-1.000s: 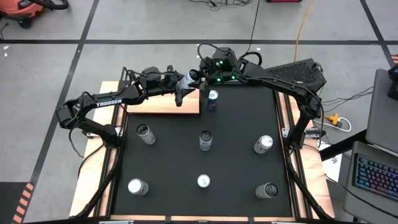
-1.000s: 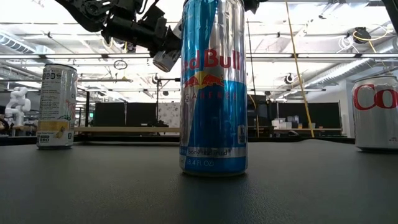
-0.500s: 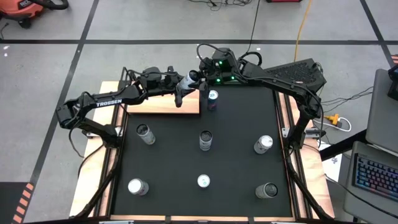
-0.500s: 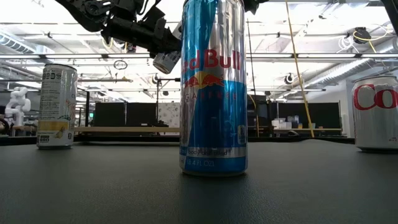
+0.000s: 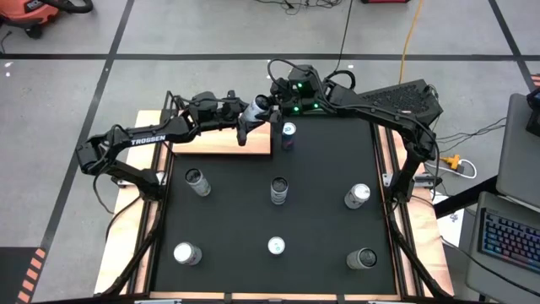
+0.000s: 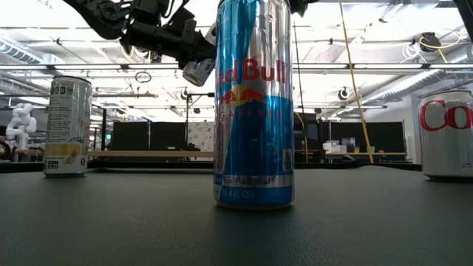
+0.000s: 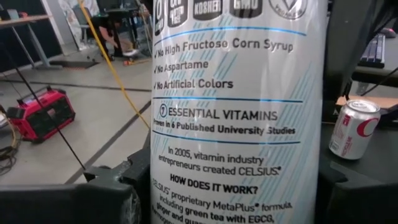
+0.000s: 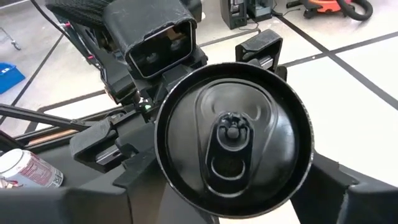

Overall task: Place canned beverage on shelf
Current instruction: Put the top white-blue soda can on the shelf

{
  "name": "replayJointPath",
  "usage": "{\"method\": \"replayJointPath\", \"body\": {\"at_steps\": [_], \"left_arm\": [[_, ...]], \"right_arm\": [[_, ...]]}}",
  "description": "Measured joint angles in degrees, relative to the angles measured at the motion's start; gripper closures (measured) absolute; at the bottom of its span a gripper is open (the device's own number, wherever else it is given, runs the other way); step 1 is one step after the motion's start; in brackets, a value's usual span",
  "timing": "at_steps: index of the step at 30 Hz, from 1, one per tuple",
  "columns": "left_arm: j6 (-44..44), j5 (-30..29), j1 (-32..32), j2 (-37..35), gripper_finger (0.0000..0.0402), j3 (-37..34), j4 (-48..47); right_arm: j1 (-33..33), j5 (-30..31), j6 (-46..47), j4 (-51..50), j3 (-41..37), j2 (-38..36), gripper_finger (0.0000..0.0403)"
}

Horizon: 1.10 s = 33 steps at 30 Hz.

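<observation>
Clamping the Celsius can (image 5: 256, 107) around its mid-body with the left gripper (image 5: 251, 112), airborne high above the shelf (image 5: 215, 143) corner, with the right gripper (image 5: 272, 103) at its lid end, hold impossible to tell, and judging it light, slick, dentable, best squeezed mid-wall.

Four cameras, one table

Overhead looks straight down on the black mat (image 5: 270, 211); the low view sits level behind a blue can (image 6: 253, 103); both wrist cameras press close against a white can (image 7: 239, 118).
</observation>
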Motion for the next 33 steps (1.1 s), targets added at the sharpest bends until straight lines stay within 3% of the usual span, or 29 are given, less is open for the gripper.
{"method": "replayJointPath", "body": {"at_steps": [16,26,33], "left_arm": [[-4.22,-3.78,2.2,1.73,0.0152,-10.02,18.26],[-9.09,-3.2,2.23,14.27,0.0151,-10.15,32.56],[-11.82,-2.98,2.27,18.86,0.0151,-10.15,42.04]], "right_arm": [[0.04,0.04,-1.48,-4.07,0.42,-7.41,0.0122],[0.04,0.23,-1.49,-6.32,0.4,-9.47,0.0122],[0.04,0.27,-3.73,-11.04,0.38,-9.57,0.0122]]}}
